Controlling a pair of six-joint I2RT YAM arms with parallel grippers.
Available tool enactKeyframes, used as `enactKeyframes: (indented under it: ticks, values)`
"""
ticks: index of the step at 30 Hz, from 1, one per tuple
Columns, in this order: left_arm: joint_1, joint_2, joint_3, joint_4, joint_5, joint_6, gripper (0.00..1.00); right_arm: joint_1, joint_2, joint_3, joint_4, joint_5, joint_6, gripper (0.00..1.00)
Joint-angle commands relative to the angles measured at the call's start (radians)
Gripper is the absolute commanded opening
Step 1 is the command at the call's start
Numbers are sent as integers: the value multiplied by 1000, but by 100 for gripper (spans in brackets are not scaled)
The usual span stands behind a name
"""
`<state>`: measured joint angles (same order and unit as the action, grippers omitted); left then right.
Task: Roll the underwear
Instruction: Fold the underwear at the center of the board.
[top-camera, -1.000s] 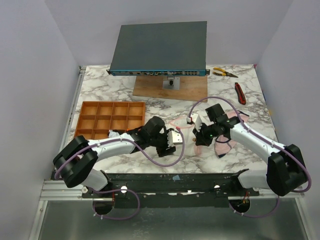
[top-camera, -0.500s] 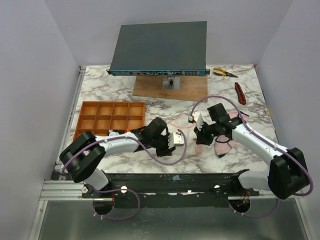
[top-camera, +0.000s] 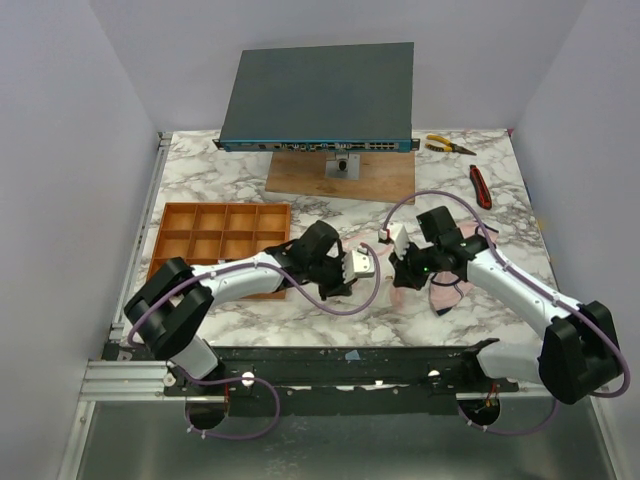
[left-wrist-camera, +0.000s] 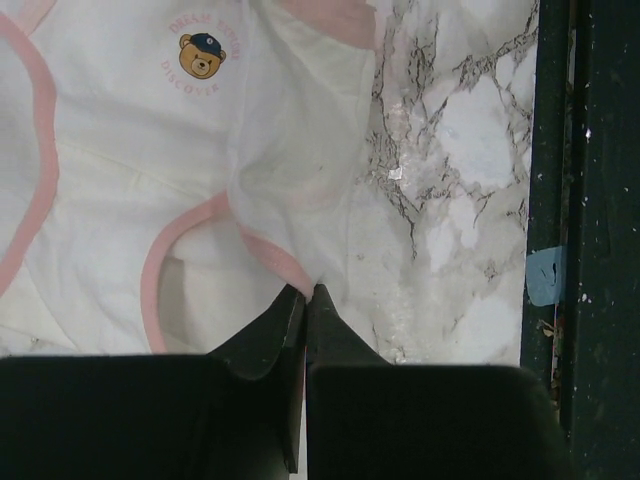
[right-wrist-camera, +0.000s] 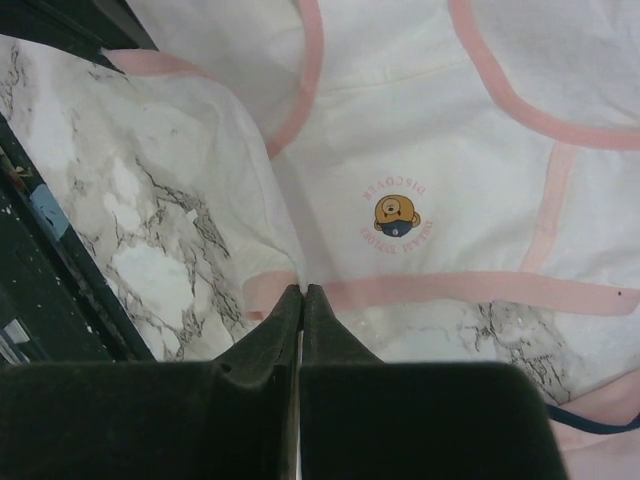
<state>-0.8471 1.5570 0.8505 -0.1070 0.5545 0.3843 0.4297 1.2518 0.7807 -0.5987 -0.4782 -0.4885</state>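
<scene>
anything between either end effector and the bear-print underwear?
Nothing visible. The left end effector and the right end effector are each already shut on an edge of the white bear-print underwear, with no gap and nothing in between.

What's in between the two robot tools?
White underwear with pink trim and a little bear on it. Both wrist views show it spread in front of the left tool and the right tool, each shut on an edge.

The bench (top-camera: 210, 180) has a white marble-pattern top with grey veining. Plain pale lavender walls (top-camera: 60, 200) enclose the bench at rear, left and right. A black rail (top-camera: 300, 356) runs along the bench's near edge, with grey floor (top-camera: 330, 450) below. Lighting is even and diffuse.
</scene>
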Motion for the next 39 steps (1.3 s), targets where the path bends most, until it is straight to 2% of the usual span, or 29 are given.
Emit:
enactKeyframes:
  ticks: [1, 6, 19, 29, 39]
  values:
    - [23, 20, 54, -42, 39, 10, 0, -10, -41, 15, 21, 57, 45, 1]
    - [68, 41, 139, -89, 50, 6, 0, -17, -61, 14, 43, 119, 75, 1]
    - [117, 253, 541, -345, 1, 82, 0, -67, -24, 41, 110, 246, 142, 1]
    - [124, 374, 710, -377, -86, 121, 0, -124, 29, 52, 189, 315, 158, 1]
    - [129, 476, 815, -377, -150, 174, 0, -195, 139, 72, 227, 295, 131, 1]
